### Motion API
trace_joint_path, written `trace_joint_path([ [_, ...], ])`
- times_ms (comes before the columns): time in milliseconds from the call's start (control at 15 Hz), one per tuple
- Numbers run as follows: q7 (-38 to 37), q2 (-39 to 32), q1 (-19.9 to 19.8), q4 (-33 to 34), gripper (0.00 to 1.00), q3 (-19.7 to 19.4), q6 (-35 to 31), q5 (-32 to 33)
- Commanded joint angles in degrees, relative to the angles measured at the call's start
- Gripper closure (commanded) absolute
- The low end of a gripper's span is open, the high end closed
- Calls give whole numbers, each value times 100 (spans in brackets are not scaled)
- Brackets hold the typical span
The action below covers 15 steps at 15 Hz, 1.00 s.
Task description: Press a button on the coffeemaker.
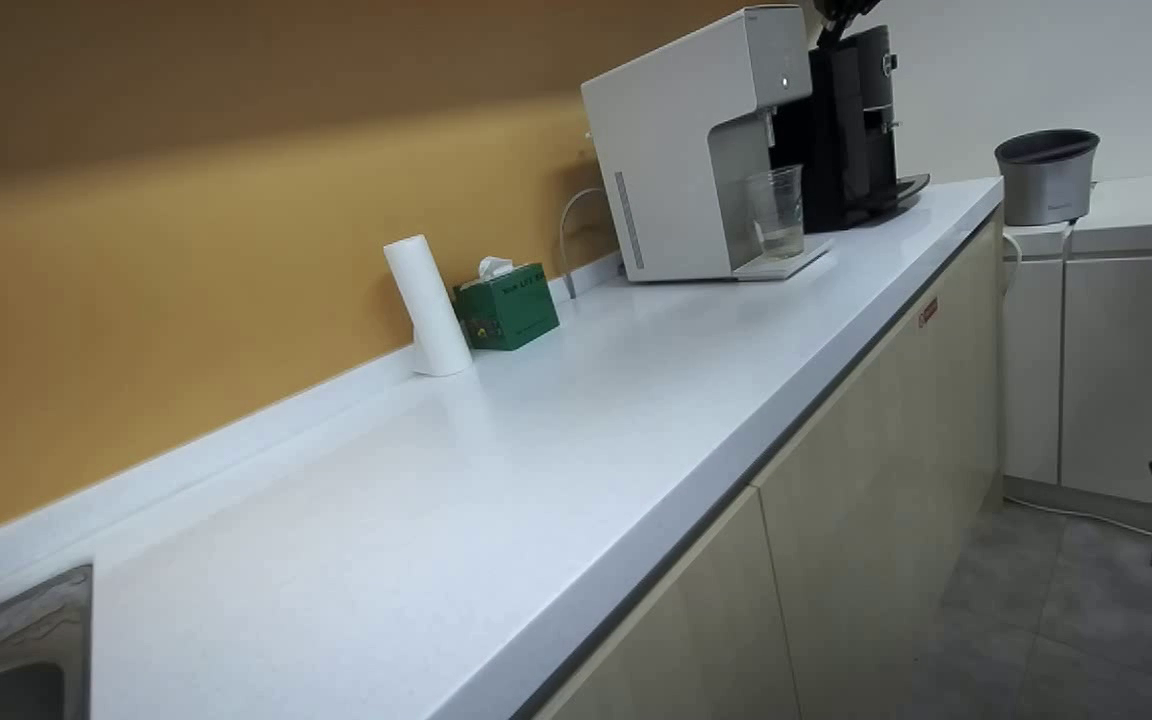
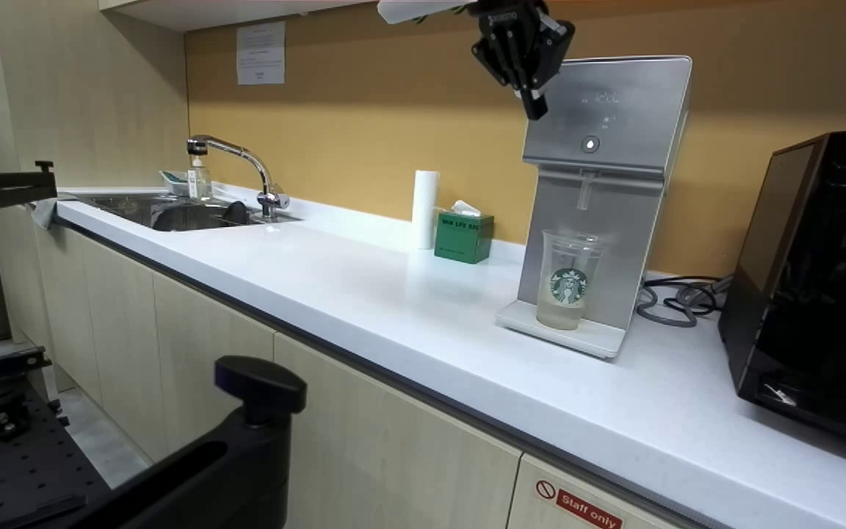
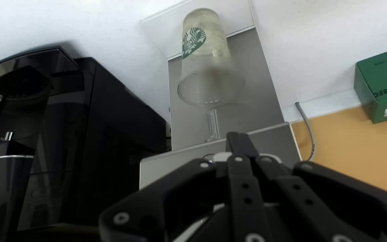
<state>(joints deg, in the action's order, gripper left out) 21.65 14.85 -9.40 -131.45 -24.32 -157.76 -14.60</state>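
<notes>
The coffeemaker (image 1: 676, 150) is a large white boxy appliance with a grey front (image 2: 614, 110). A round lit button (image 2: 590, 144) sits low on its upper front panel. My gripper (image 2: 535, 109) is shut and empty, its tips pointing down at the upper left of that panel, above and left of the button. Whether it touches the panel I cannot tell. In the wrist view the shut fingertips (image 3: 242, 144) overlap the grey panel (image 3: 173, 169), and the button is mostly hidden behind the fingers. In an exterior view part of the gripper (image 1: 839, 20) shows at the top edge.
A clear cup (image 2: 568, 286) with pale liquid stands upright on the coffeemaker's tray (image 2: 599, 338). A black machine (image 1: 846, 140) stands beside it. A green tissue box (image 2: 465, 236) and a white paper roll (image 2: 424, 209) stand by the wall. A sink (image 2: 166, 213) is farther along.
</notes>
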Motion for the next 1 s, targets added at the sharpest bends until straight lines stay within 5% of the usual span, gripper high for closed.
trace_joint_path([
  [0,140,-57,141,11,100,-114,-314,-328],
  [467,1603,-442,984,374,100,-836,-664,-2169],
  [933,2517,-956,1157,802,100,-1219,-349,-2937],
])
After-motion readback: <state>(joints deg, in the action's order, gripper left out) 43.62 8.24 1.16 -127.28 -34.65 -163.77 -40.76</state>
